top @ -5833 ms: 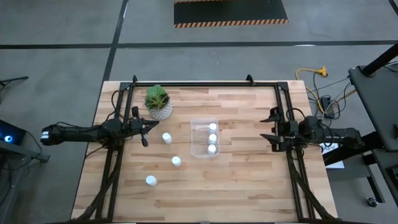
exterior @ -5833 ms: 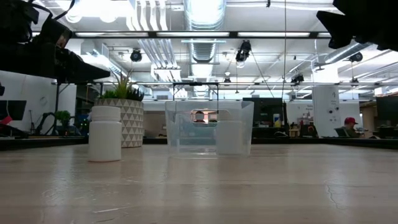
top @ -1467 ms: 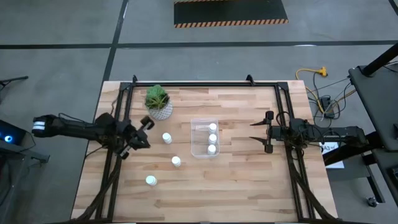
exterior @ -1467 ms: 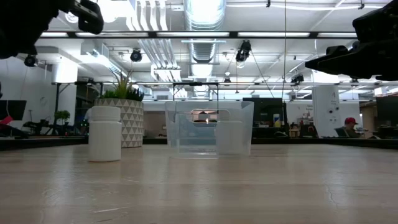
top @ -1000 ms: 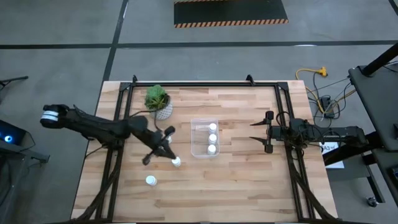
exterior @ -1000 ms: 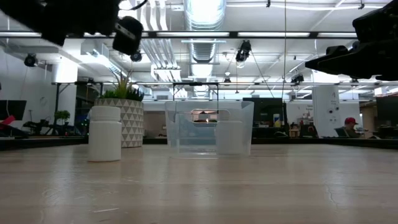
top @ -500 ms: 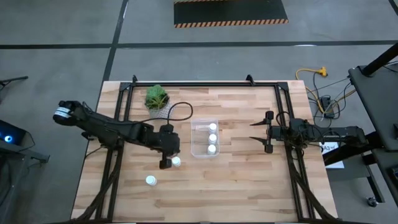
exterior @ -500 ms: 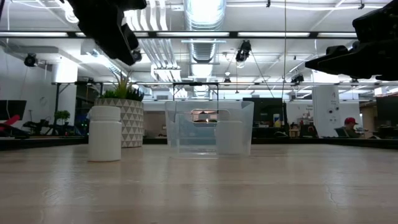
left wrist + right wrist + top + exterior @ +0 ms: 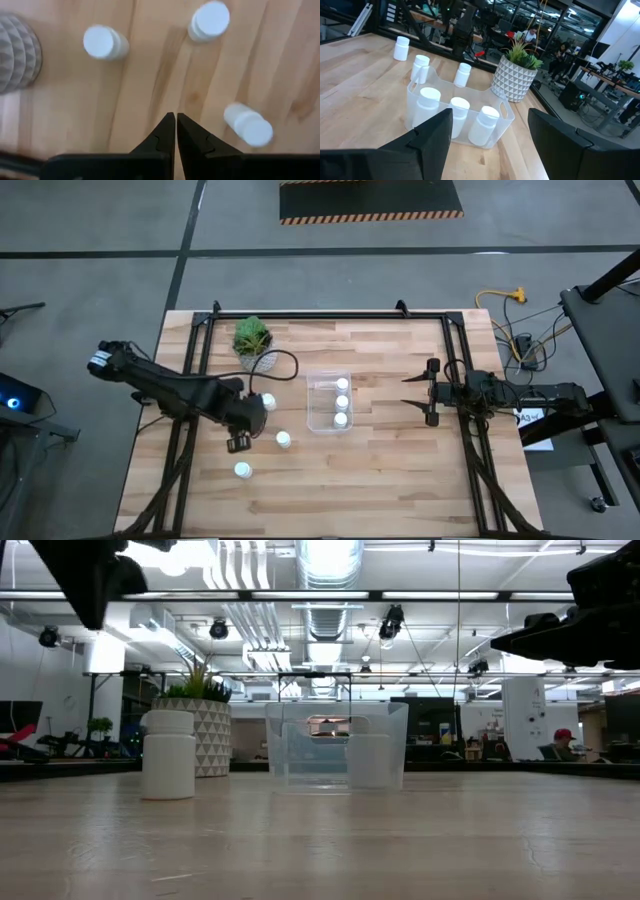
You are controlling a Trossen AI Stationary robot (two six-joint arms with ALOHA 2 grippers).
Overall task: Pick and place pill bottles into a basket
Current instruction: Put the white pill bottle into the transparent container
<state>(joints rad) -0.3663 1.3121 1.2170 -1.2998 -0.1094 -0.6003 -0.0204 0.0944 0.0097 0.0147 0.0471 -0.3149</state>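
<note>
High view: left pincer (image 9: 238,444) clenched, empty, above tabletop (image 9: 390,470) between loose pill bottles (image 9: 283,440); basket (image 9: 329,402) holds three | Left wrist view: fingers (image 9: 162,137) pressed together, nothing grasped | Right wrist view: right pincer (image 9: 485,145) spread wide, empty, facing basket.

Two matte-black arms, pretty chunky links

Left arm (image 9: 170,387) has a white band at its far joint plus a looping black cable behind the pincer; right arm (image 9: 520,395) is all black, with pointed fingers (image 9: 560,145).
</note>
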